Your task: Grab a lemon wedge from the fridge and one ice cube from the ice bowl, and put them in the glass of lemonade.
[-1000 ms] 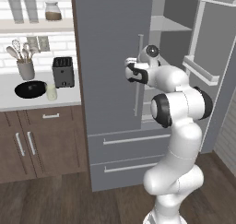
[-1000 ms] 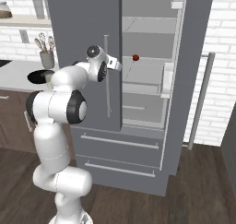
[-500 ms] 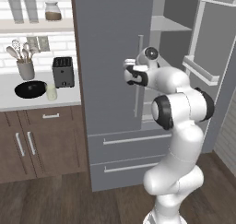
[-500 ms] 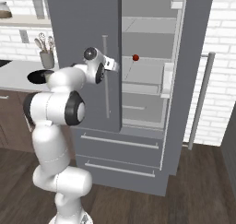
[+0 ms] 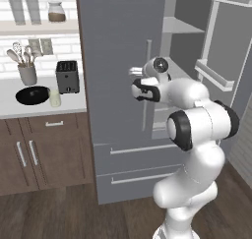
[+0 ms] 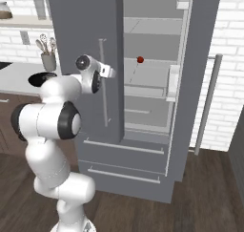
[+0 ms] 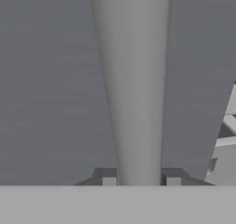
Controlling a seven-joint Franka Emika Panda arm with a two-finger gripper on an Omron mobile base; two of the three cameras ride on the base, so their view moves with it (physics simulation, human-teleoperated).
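Open fridge (image 6: 157, 83), 1 red item (image 6: 140, 59) on its shelf.
We see the gripper (image 7: 139, 177) clamped on the handle (image 7: 133, 89); black bowl (image 5: 32, 94) on counter (image 5: 15, 107).

The fridge (image 5: 118, 85) was grey, and its long handle (image 7: 133, 89) was a lighter silver grey. A small red ball (image 6: 140, 59) sat inside. The ice bowl (image 5: 32, 95) was black. The glass of lemonade (image 5: 55, 99) was pale yellow. The toaster (image 5: 67, 76) was dark grey. The cupboards (image 5: 44, 154) were brown wood with silver handles. The wall (image 5: 29, 46) was white brick. The floor (image 6: 205, 193) was dark brown.
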